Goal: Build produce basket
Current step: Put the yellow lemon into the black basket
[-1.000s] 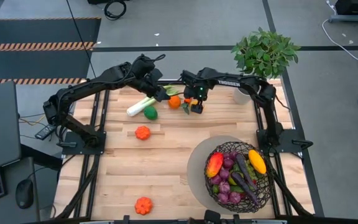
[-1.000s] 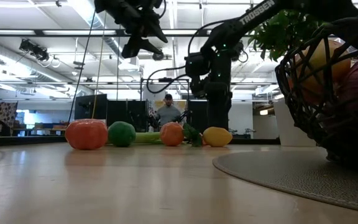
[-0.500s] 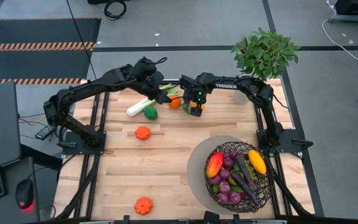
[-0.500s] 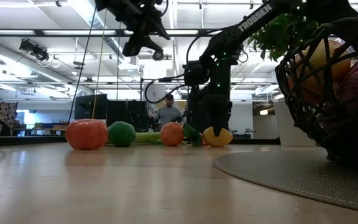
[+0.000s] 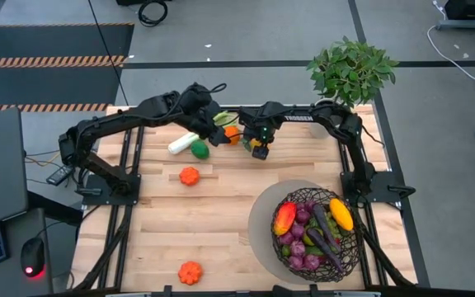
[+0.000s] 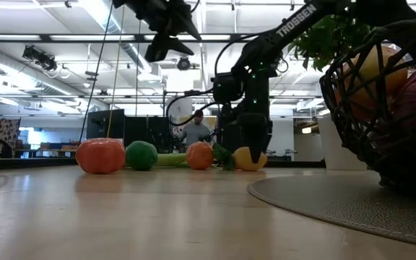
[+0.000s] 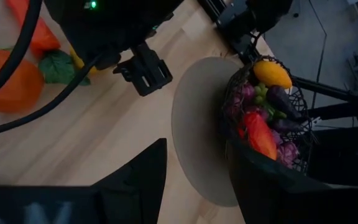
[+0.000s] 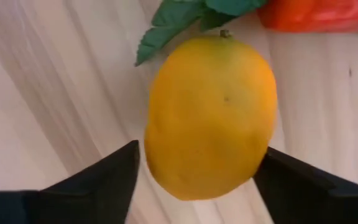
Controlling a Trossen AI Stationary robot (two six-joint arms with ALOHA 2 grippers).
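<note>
Robotics lab/workshop: exposed ceiling ducts (image 6: 132,54), concrete floor w/ hazard-stripe mat (image 5: 52,59), wood bench (image 5: 213,214) on alu frame

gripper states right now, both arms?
Left gripper: open, empty, raised above the far-side produce.
Right gripper: open, fingers either side of the yellow fruit on the table, not closed yet.

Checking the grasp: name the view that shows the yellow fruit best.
Right wrist view: the yellow fruit fills the picture between the right gripper's open jaws. Low view shows it partly hidden; high view barely shows it; left wrist view only a sliver.
</note>
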